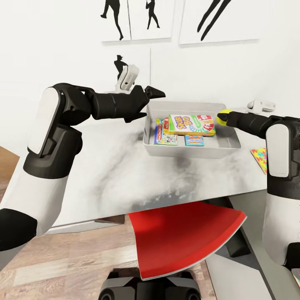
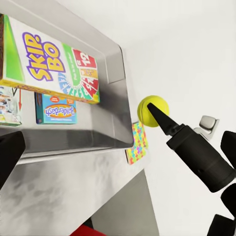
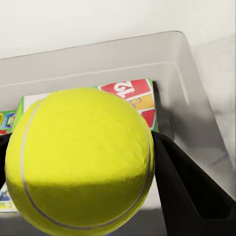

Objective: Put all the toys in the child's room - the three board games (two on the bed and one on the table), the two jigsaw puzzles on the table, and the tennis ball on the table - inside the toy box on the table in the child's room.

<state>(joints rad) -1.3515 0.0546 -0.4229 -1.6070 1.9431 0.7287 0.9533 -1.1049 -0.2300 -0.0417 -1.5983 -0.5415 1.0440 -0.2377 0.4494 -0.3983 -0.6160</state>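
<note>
The right gripper (image 1: 225, 118) is clenched around the tennis ball (image 1: 223, 116), which sits right of centre in the head frame, just at the right-hand rim of the toy box (image 1: 189, 151); in the right wrist view the ball (image 3: 81, 160) fills the middle of the frame with the bin's floor and the SKIP-BO box (image 3: 130, 98) behind it. The ball looks light, springy and fuzzy, so it should hold well between the dark fingers (image 3: 189, 189) gripping it across its widest part, but it is round and would likely bounce or roll if let go from high up; a low release over the bare grey floor at the bin's right end seems wisest. Inside the bin, centre of the head frame, the SKIP-BO box (image 1: 191, 124) lies across a game box lettered MONOPOLY (image 1: 163, 134) and a smaller blue game box (image 1: 194, 141), leaving open floor toward the right wall. The bin's sides are low and sloping, so the rim is an easy edge to cross. One jigsaw puzzle (image 1: 261, 158) lies flat on the table (image 1: 104, 175) at the right edge of the frame, near the table's front edge, thin and hard to pinch. The left gripper (image 1: 155, 93) hovers released at the bin's upper-left corner, well apart from the ball.
</note>
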